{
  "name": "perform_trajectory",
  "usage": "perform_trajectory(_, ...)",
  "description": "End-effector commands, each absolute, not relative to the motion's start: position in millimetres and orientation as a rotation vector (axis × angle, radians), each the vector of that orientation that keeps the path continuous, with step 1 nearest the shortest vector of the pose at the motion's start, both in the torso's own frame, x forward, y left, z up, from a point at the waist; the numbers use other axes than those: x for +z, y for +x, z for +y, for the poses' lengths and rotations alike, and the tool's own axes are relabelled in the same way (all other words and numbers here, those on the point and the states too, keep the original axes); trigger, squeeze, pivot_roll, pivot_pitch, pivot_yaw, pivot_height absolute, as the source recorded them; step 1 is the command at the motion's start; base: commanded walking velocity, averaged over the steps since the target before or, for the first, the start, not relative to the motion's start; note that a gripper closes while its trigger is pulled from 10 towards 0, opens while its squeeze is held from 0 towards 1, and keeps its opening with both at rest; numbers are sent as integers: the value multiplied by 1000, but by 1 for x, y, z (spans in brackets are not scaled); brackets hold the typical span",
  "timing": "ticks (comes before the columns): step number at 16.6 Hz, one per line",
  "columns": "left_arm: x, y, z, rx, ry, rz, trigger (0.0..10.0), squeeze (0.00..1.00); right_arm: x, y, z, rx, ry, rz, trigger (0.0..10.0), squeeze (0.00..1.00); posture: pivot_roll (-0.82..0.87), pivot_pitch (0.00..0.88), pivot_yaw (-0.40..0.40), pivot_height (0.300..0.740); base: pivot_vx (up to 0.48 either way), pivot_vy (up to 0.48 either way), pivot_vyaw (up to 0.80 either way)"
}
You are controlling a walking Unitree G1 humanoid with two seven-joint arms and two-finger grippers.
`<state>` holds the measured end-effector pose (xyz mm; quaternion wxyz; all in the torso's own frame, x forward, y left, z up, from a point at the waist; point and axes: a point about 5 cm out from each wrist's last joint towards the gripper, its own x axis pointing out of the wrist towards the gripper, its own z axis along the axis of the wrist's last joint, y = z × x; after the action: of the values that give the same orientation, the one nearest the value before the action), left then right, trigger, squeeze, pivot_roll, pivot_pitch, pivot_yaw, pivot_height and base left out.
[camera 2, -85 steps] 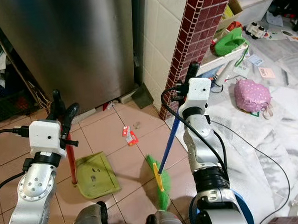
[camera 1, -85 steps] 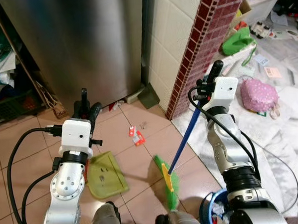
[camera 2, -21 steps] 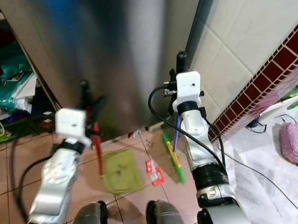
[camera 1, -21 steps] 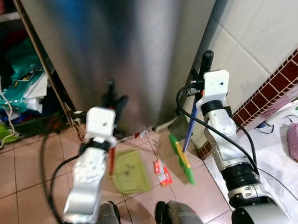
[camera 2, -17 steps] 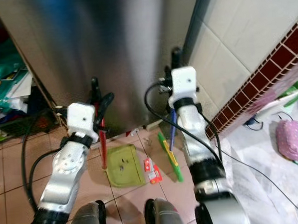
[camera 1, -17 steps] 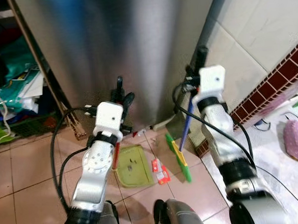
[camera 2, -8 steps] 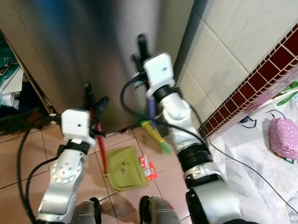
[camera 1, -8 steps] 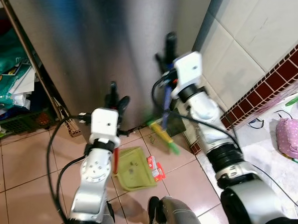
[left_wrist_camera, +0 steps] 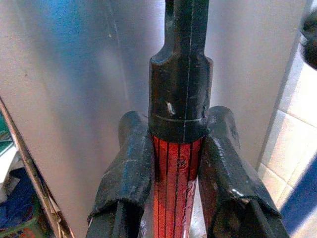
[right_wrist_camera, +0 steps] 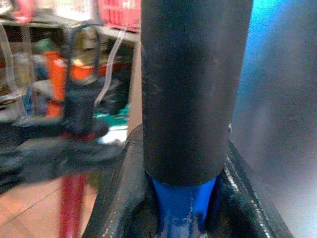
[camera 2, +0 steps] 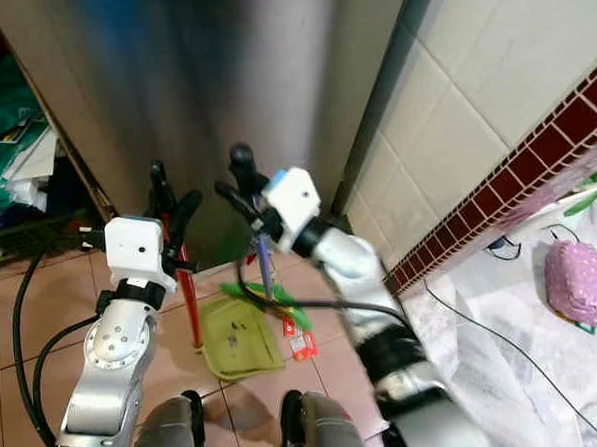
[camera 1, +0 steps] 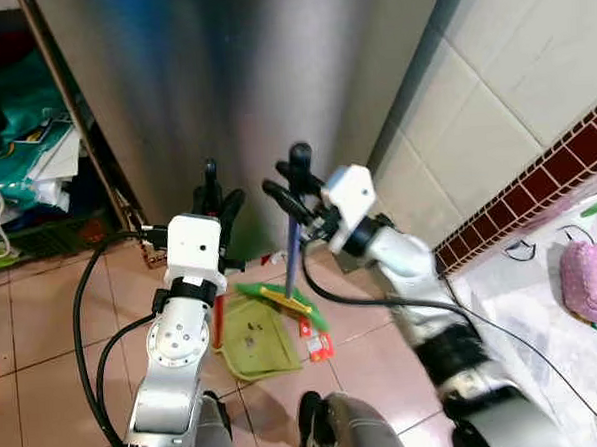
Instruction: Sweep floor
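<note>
My left gripper (camera 1: 217, 200) is shut on the red handle (left_wrist_camera: 173, 193) of a green dustpan (camera 1: 248, 336) resting on the pink floor tiles. Over to the right, the other gripper (camera 1: 290, 189) is shut on the blue handle (right_wrist_camera: 182, 210) of a broom whose green head (camera 1: 280, 298) lies across the far edge of the dustpan. A small red and white wrapper (camera 1: 314, 338) lies on the tiles just right of the dustpan, under the broom head. Both handles have black end caps.
A steel fridge front (camera 1: 222, 97) rises directly ahead. A white tiled wall (camera 1: 492, 103) with a dark red brick band (camera 1: 537, 196) runs along the right. A cluttered shelf (camera 1: 15, 158) is at the left. A pink bag (camera 1: 592, 283) lies on a white marble floor far right.
My right arm has swung left, bringing the broom head from the floor on the right onto the far edge of the dustpan. The left arm has moved the dustpan closer to the fridge.
</note>
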<state>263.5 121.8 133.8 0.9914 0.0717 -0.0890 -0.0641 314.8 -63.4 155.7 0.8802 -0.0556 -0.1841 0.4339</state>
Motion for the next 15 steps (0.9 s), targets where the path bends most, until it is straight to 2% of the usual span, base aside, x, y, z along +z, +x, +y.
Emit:
perform_trajectory(1, 146, 260, 120, -139, 137, -230, 10000, 0, 161, 313, -74, 935, -137, -392, 10000, 0, 86, 206, -127, 740, 0, 0, 0)
perform_trajectory(6, 147, 259, 127, -145, 158, -226, 10000, 0, 169, 313, -104, 973, -134, -323, 10000, 0, 69, 198, -116, 740, 0, 0, 0)
perform_trajectory(7, 146, 259, 129, -146, 164, -224, 10000, 0, 176, 317, -117, 975, -111, -296, 10000, 0, 66, 195, -112, 740, 0, 0, 0)
perform_trajectory(10, 148, 260, 130, -151, 170, -226, 10000, 0, 189, 323, -127, 985, -55, -272, 10000, 0, 67, 188, -108, 740, 0, 0, 0)
perform_trajectory(15, 153, 262, 129, -157, 174, -242, 10000, 0, 241, 346, -134, 849, 6, -433, 10000, 0, 78, 175, -102, 740, 0, 0, 0)
